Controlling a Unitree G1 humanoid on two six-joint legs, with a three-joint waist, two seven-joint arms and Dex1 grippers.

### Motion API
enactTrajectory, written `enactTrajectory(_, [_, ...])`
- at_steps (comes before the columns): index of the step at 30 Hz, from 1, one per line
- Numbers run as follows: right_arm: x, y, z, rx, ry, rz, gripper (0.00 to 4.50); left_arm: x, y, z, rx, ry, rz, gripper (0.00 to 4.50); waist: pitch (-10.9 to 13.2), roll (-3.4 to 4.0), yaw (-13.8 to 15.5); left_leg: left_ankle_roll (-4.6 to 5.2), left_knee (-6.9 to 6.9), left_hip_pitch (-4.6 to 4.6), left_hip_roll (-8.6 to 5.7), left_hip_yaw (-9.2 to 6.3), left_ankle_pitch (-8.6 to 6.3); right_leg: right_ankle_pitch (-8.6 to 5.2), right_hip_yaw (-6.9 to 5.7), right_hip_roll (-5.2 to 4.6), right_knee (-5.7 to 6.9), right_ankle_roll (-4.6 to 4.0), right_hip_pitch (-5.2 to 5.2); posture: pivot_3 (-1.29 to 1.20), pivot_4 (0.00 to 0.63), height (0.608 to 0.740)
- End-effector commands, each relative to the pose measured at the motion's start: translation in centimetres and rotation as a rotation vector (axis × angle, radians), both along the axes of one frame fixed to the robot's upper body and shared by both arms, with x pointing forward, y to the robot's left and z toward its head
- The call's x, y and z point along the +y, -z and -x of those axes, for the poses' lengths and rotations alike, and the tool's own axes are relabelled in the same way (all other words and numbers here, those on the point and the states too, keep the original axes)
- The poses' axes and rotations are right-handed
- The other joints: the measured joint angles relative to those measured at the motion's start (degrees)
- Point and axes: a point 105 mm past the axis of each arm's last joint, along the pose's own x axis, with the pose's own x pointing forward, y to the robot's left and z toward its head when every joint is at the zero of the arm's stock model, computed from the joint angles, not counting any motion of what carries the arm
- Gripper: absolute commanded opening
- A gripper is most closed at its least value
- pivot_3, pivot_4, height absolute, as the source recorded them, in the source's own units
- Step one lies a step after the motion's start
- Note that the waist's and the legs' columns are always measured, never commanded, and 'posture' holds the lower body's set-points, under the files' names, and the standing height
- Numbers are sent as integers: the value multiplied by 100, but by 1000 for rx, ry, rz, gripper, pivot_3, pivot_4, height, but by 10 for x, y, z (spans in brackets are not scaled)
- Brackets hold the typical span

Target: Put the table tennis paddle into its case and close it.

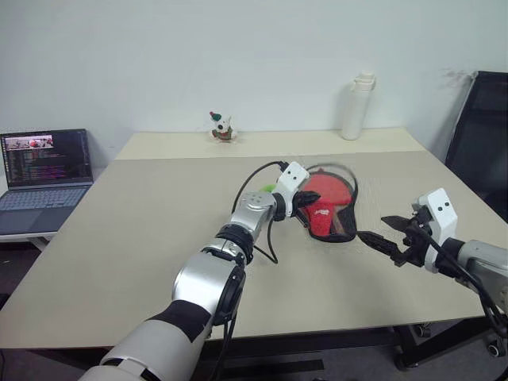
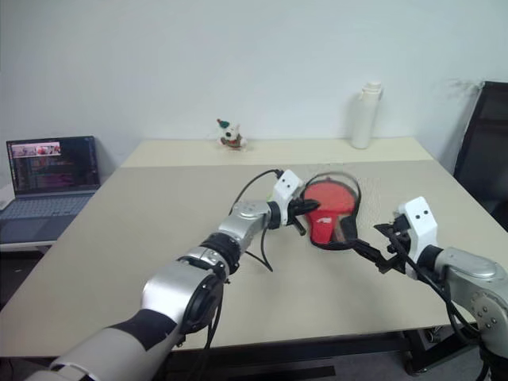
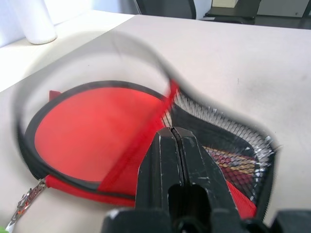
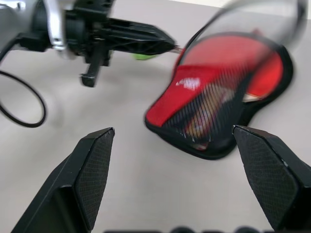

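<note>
The table tennis paddle (image 3: 92, 131) already lies inside the case (image 1: 340, 225), on the surface toward the far right, but the edge gapes open — the zipping is left to do. The left gripper (image 2: 311, 209), jaws pressed together, is at the case's near-left edge, perhaps pinching the zipper pull; the right gripper (image 1: 382, 236) waits just right of the case, jaws spread wide.

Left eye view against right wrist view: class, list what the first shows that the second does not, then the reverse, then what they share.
Left eye view alone: a laptop on a side desk, a small figurine and a white bottle at the table's far edge, and a black chair.

Right wrist view alone: a close look at the case's mesh pocket and the right gripper's wide-spread fingers.

Both: the red case lying partly open, with the shut left gripper at its edge.
</note>
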Motion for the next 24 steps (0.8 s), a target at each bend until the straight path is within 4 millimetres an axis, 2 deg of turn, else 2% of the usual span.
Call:
enactTrajectory(1, [-5,-9,-13,-42,41,-11,4270,18,-13,-6,-46,-34,50,8,0,0,-13,0,0,1,0,1,0,0,1,0,0,0,1,0,150,740])
enactTrajectory(5, [-4,-5,-38,-45,60,1,4270,44,-14,-8,-51,-40,111,8,0,1,-37,0,-4,18,5,17,0,0,14,4,7,0,3,0,150,740])
enactTrajectory(6, [-5,-4,-46,-43,72,-4,4385,51,-13,-7,-52,-37,125,1,0,1,-38,0,-5,20,7,17,0,0,13,7,9,0,3,0,150,740])
enactTrajectory(10, [-5,1,-79,-34,100,-20,4385,76,-10,-3,-67,-25,160,1,0,1,-13,0,-5,18,9,19,0,2,13,10,10,-5,0,0,150,740])
enactTrajectory(16, [-14,27,-138,6,215,22,4385,115,-1,17,-89,-55,181,1,-1,3,-33,0,-5,15,15,25,0,19,18,4,5,-31,-1,0,150,740])
enactTrajectory(20, [-10,42,-160,41,255,13,4385,121,0,31,-87,-84,194,1,-1,2,-27,0,-10,16,28,24,0,20,19,3,9,-33,-5,0,150,740])
enactTrajectory(24, [-6,52,-167,76,269,-10,4385,121,-5,40,-93,-101,200,1,-1,3,5,-1,-9,12,27,18,1,20,12,-16,12,-34,-4,0,150,740])
